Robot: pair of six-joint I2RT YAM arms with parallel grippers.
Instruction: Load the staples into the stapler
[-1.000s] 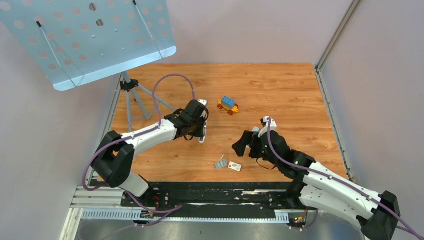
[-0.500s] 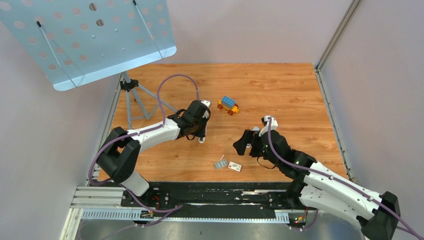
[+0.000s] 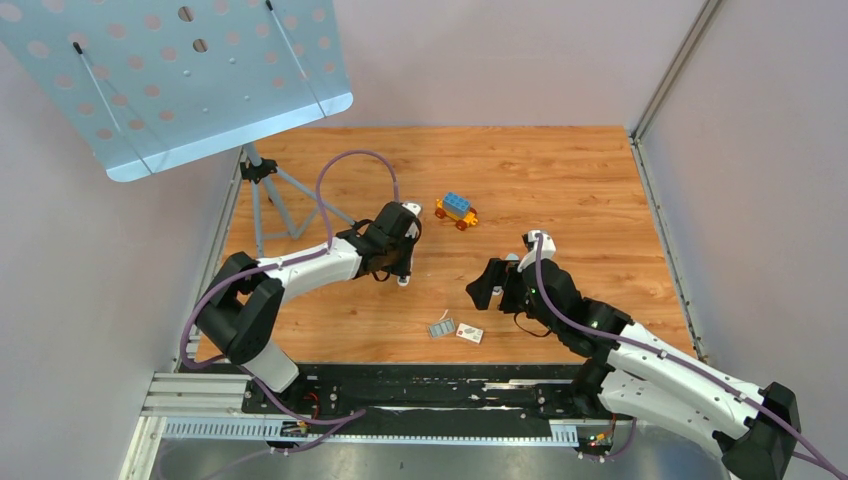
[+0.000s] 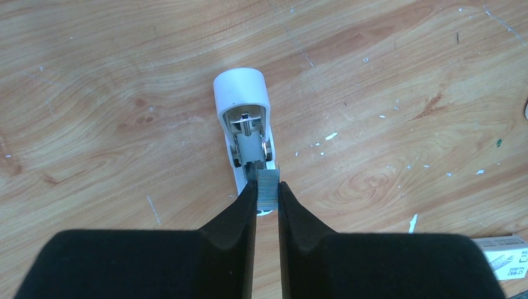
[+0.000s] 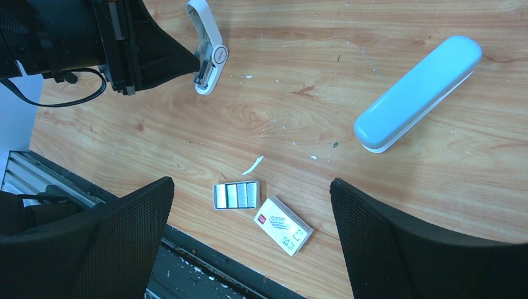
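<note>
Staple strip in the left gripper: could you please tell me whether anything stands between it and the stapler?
Nothing visible does. The left gripper holds the staple strip right at the exposed channel of the open stapler, with nothing between them in the left wrist view.

table [image 3: 560,180]: orange-brown wood grain, little white flecks
stapler [image 4: 241,99]: white, shiny metal inside
staple strip [image 4: 266,187]: silvery grey, finely ribbed
staples [image 5: 235,195]: same grey, ribbed rows
box [image 5: 283,225]: white with red and grey print
case [image 5: 417,93]: pale blue, white underside
toy car [image 3: 455,211]: blue, yellow, orange
perforated panel [image 3: 170,70]: light blue, dotted with holes
cables [image 3: 355,152]: purple
right gripper [image 5: 250,187]: black, kinda mesh-patterned pads
</note>
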